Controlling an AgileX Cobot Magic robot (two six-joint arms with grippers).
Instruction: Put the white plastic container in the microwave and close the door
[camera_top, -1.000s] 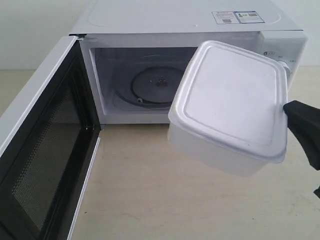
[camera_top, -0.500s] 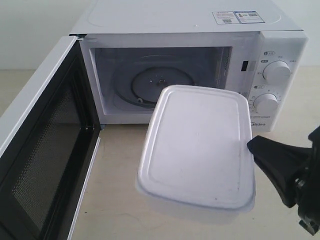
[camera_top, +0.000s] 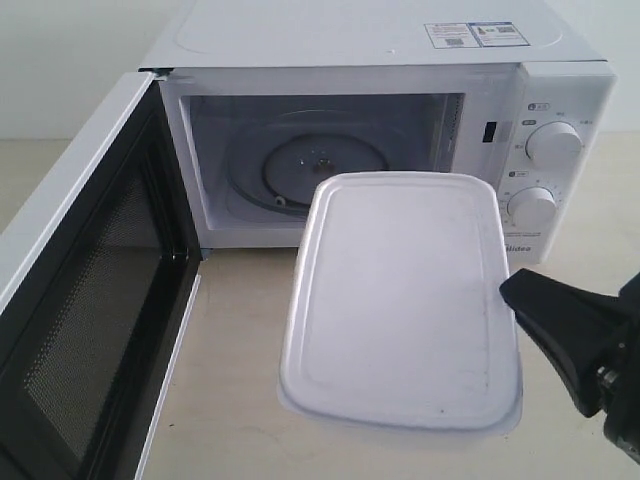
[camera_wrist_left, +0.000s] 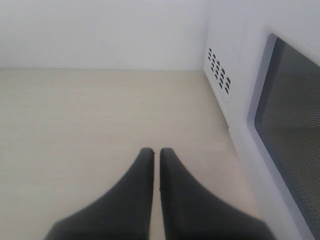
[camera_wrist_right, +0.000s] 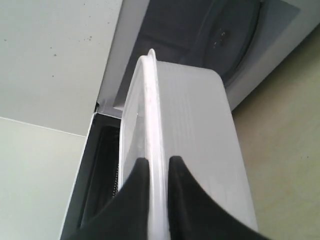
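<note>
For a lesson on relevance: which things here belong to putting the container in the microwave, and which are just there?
Job: white plastic container, microwave, its open door, right gripper shut on the container's rim.
Just there: stickers, dials, table, left gripper shut on nothing.

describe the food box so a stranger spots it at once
Find the boxy white microwave with its door swung open. Before its cavity, the black right gripper pinches the rim of a rectangular white plastic container. It's the only lidded box.
</note>
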